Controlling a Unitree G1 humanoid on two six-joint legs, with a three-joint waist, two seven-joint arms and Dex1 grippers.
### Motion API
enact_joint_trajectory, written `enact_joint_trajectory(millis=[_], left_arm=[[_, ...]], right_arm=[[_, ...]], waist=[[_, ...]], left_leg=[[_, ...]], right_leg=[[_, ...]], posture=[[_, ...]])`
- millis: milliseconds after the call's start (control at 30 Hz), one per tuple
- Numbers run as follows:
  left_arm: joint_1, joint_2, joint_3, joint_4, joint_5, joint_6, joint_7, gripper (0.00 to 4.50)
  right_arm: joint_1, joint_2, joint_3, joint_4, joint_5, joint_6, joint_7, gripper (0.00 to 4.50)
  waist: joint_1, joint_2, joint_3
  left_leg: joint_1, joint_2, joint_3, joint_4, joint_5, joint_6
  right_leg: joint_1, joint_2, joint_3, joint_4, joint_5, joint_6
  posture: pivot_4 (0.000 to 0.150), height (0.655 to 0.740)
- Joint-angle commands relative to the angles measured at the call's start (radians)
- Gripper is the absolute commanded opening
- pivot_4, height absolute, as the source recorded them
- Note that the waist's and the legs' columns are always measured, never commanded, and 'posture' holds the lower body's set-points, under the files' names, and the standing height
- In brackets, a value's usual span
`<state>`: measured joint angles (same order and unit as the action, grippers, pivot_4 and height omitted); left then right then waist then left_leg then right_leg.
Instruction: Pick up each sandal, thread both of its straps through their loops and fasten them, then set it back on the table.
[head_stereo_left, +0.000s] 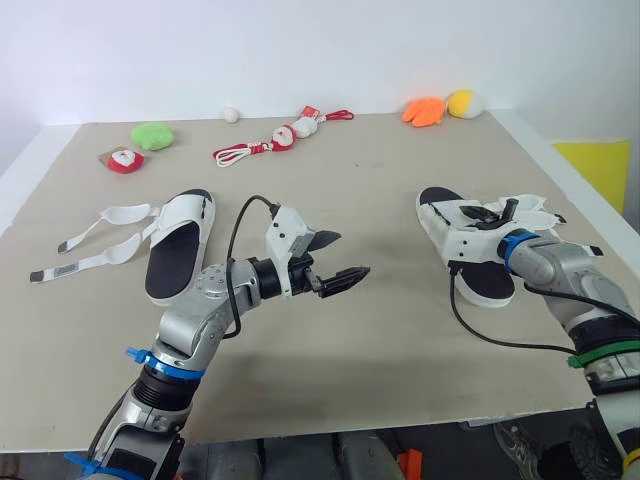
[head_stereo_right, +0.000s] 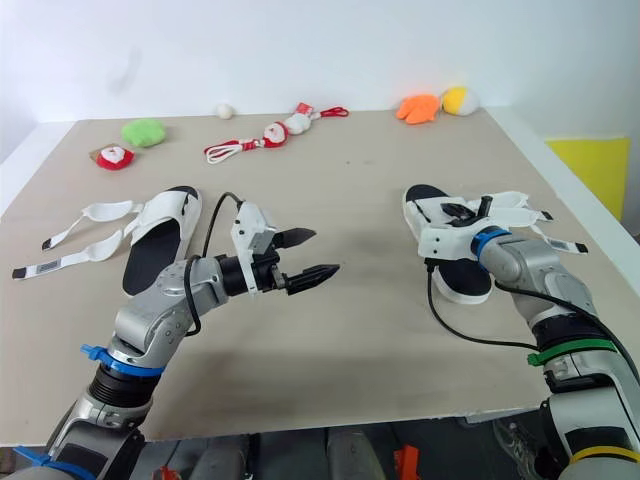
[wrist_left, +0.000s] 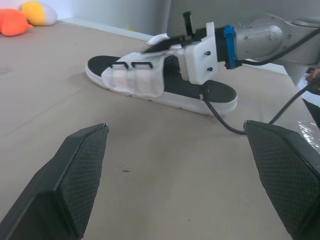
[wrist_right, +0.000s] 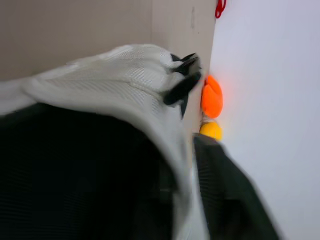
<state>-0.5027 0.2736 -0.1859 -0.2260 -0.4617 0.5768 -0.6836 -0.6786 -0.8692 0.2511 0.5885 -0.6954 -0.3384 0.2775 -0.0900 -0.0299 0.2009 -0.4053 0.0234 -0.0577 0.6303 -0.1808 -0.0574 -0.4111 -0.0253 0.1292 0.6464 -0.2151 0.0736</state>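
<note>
The right sandal (head_stereo_left: 488, 285) lies flat on the table (head_stereo_left: 380, 360), black footbed up, its loose white straps (head_stereo_left: 530, 204) spread off its outer side. The right gripper (head_stereo_left: 497, 213) sits on top of it; the right wrist view shows white mesh pinched between the two fingers, so it is clamped on the sandal's upper.

To the robot's left of the right sandal, with a gap of bare table between, the left gripper (head_stereo_left: 352, 254) hovers above the surface, fingers spread wide and holding nothing, pointed towards that sandal. Further left, well apart, the left sandal (head_stereo_left: 178, 250) lies flat, both straps (head_stereo_left: 100, 237) undone and stretched away from it.

Beyond the right sandal, at the far edge, are an orange plush (head_stereo_left: 424, 111) and a yellow plush (head_stereo_left: 461, 103). Further left along that edge are a red-corded toy (head_stereo_left: 280, 138), a white ball (head_stereo_left: 231, 114) and a green plush (head_stereo_left: 152, 135).
</note>
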Motion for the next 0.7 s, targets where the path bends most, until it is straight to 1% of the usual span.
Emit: enact_joint_trajectory(millis=[33, 133, 200, 333, 400, 533, 667, 700], left_arm=[[-0.001, 0.012, 0.033, -0.047, -0.010, -0.003, 0.006, 4.50], [0.001, 0.032, 0.076, -0.049, -0.027, -0.004, 0.010, 4.50], [0.007, 0.060, 0.108, -0.048, -0.036, -0.006, 0.000, 4.50], [0.040, 0.156, 0.193, -0.058, -0.077, -0.001, -0.055, 4.50], [0.056, 0.194, 0.233, -0.069, -0.107, 0.010, -0.067, 4.50], [0.105, 0.281, 0.331, -0.103, -0.171, 0.043, -0.094, 4.50], [0.159, 0.360, 0.380, -0.139, -0.192, 0.066, -0.114, 4.50], [0.185, 0.389, 0.394, -0.158, -0.201, 0.076, -0.127, 4.50]], right_arm=[[-0.049, -0.031, -0.008, -0.031, 0.001, -0.095, -0.059, 0.08], [-0.094, -0.047, -0.008, -0.041, 0.026, -0.250, -0.092, 0.08], [-0.135, -0.049, 0.013, -0.026, 0.035, -0.401, -0.101, 0.08], [-0.229, -0.025, 0.118, 0.041, 0.079, -0.789, -0.036, 0.08], [-0.282, 0.002, 0.166, 0.102, 0.064, -0.909, -0.027, 0.08], [-0.398, 0.076, 0.242, 0.213, -0.060, -1.096, -0.069, 0.08], [-0.466, 0.133, 0.270, 0.271, -0.176, -1.161, -0.131, 0.08], [-0.476, 0.139, 0.276, 0.255, -0.235, -1.186, -0.159, 0.08]], waist=[[0.000, 0.000, 0.000], [-0.007, 0.000, 0.000], [-0.014, 0.001, 0.001], [-0.021, 0.000, 0.001], [-0.020, -0.001, 0.001], [-0.019, -0.003, 0.003], [-0.015, -0.003, 0.003], [-0.014, -0.003, 0.003]], left_leg=[[0.000, 0.000, 0.000, 0.000, 0.000, 0.000], [0.000, 0.000, 0.000, 0.000, 0.000, 0.000], [0.000, 0.000, 0.000, -0.001, 0.000, 0.000], [0.002, 0.001, 0.001, -0.004, 0.000, 0.000], [0.003, 0.002, 0.000, -0.006, 0.000, 0.000], [0.002, 0.001, 0.000, -0.007, 0.000, 0.000], [0.000, 0.001, 0.000, -0.008, 0.000, 0.000], [0.000, 0.001, -0.001, -0.009, 0.000, 0.000]], right_leg=[[0.000, 0.000, 0.000, 0.000, 0.000, 0.000], [-0.001, 0.000, 0.000, 0.000, 0.000, 0.000], [-0.001, 0.000, 0.000, 0.000, 0.000, 0.000], [-0.001, 0.001, 0.000, 0.000, 0.000, 0.000], [0.000, 0.001, -0.001, 0.000, 0.000, 0.000], [-0.001, 0.000, 0.000, -0.001, 0.000, 0.000], [-0.003, 0.000, -0.001, 0.000, 0.000, 0.000], [-0.003, 0.000, -0.001, 0.000, 0.000, -0.001]], posture=[[0.150, 0.7400], [0.150, 0.7400], [0.150, 0.7400], [0.150, 0.7400], [0.150, 0.7400], [0.150, 0.7400], [0.150, 0.7400], [0.150, 0.7400]])
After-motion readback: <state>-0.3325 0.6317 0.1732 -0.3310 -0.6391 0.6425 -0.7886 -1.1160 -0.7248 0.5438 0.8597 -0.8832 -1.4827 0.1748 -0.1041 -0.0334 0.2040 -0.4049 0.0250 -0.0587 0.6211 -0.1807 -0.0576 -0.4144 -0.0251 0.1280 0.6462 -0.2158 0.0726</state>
